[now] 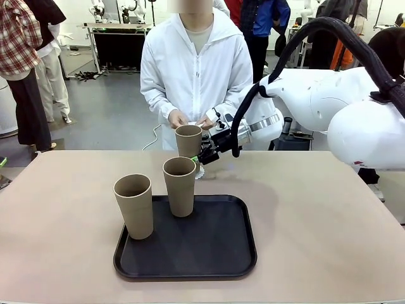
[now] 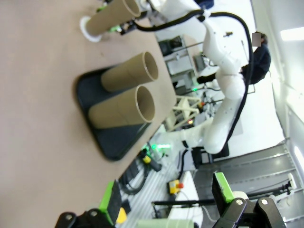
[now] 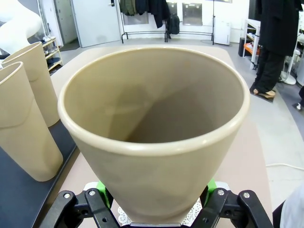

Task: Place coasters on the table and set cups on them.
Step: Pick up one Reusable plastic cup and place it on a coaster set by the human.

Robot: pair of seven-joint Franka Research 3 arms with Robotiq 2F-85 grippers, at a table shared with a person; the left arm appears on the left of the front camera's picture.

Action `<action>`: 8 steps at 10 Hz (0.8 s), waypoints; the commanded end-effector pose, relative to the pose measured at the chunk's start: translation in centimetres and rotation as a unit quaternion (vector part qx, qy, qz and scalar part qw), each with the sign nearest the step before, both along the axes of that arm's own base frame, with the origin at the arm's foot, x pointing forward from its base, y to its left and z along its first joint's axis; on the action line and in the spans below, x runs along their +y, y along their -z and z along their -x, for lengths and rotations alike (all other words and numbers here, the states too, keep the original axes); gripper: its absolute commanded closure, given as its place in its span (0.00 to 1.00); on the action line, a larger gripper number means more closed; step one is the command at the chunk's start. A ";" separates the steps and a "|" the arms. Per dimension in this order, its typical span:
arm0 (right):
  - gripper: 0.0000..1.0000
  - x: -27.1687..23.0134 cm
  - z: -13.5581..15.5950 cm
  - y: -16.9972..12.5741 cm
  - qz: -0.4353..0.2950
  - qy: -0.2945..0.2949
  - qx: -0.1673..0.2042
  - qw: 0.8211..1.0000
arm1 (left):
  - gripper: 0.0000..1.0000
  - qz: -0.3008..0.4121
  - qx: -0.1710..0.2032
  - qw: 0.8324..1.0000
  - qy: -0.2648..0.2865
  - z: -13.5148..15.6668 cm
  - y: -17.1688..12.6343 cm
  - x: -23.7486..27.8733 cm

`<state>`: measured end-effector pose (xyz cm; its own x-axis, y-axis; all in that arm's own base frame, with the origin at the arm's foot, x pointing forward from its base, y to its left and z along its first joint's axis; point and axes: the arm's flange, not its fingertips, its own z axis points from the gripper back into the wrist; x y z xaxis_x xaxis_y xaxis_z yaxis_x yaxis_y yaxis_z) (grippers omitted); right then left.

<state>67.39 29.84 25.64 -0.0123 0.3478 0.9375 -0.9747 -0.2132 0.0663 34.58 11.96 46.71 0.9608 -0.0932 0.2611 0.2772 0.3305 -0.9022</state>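
No text, label, brand or number can be read. The cups (image 1: 180,185) are plain tan, and the black tray (image 1: 215,244) and the table (image 1: 316,221) carry no print. A small red mark (image 1: 359,163) on the white arm (image 1: 373,133) is too small to read.

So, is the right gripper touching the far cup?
Touching. In the right wrist view the green pads of the right gripper press both sides of the cup.
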 end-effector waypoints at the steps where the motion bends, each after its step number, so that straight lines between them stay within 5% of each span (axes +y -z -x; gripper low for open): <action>1: 0.18 0.1 -1.0 -0.4 0.002 -0.010 0.014 1.000 | 0.00 0.004 -0.003 1.000 -0.001 0.1 -0.2 0.1; 5: 0.18 0.2 -1.1 -0.1 0.004 -0.017 0.019 1.000 | 0.00 0.004 -0.003 1.000 -0.001 0.1 -0.2 0.1; 6: 0.00 0.2 -1.0 -0.1 0.008 -0.024 0.022 0.999 | 0.00 0.004 -0.003 1.000 -0.001 0.1 -0.2 0.1; 8: 0.00 0.2 -0.8 -0.2 0.010 -0.027 0.023 0.999 | 0.00 0.004 -0.003 1.000 -0.001 0.1 -0.2 0.1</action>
<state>67.25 29.92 25.31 -0.0040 0.3503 0.9366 -0.9654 -0.2457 0.0878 34.58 11.96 46.71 0.9608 -0.0932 0.2611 0.2772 0.3305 -0.9022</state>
